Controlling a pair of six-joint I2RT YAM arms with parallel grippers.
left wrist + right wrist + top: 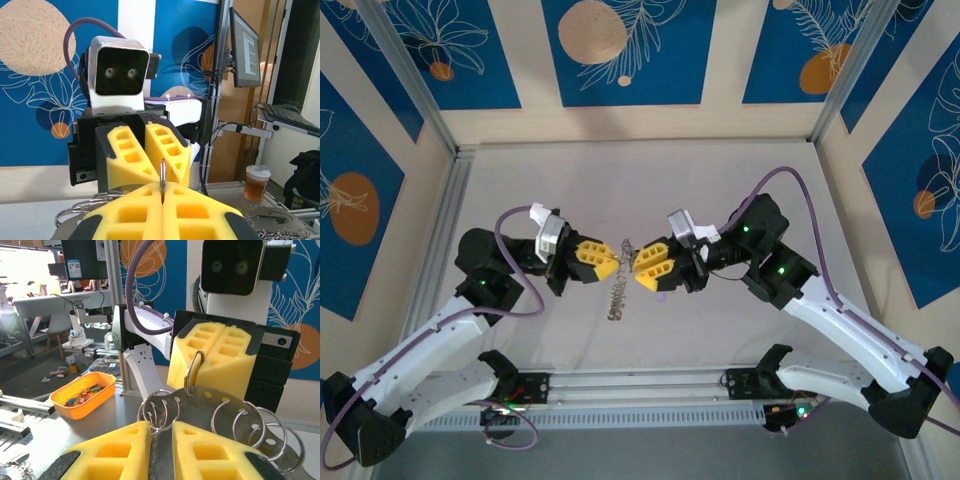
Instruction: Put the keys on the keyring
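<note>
Silvery metal makes up the keyring (205,402): a flat perforated plate strung with several wire split rings, with a length of beaded chain trailing from it. It sits between the two grippers where they meet. The left gripper (162,196) has its yellow foam fingers pressed together on one wire loop of the keyring, which stands edge-on out of the seam. The right gripper (161,436), facing it from the opposite side of the keyring, has its fingers drawn close with a grey strip of the plate in the slit. Whether they bite firmly I cannot tell. A tiny lilac speck (661,296) just beside the keyring, under the right gripper, may be one of the keys, but it is too small to be sure. The likeliest trouble, in my judgement, is slip: soft foam on thin round wire gives little purchase, so any pull or twist from the right side could drag the loop out of the left pinch. The loose rings crowded on the plate could also tangle or turn the wrong one forward, and the dangling chain could snag. With both sets of fingers so near the keyring, a small misjudged approach would knock them together. Well apart from the keyring, past the left gripper, an orange plastic tray (75,410) holds a scatter of small coloured pieces. Well apart on the other side, a clear lidded plastic cup (259,172) holds brown liquid.
</note>
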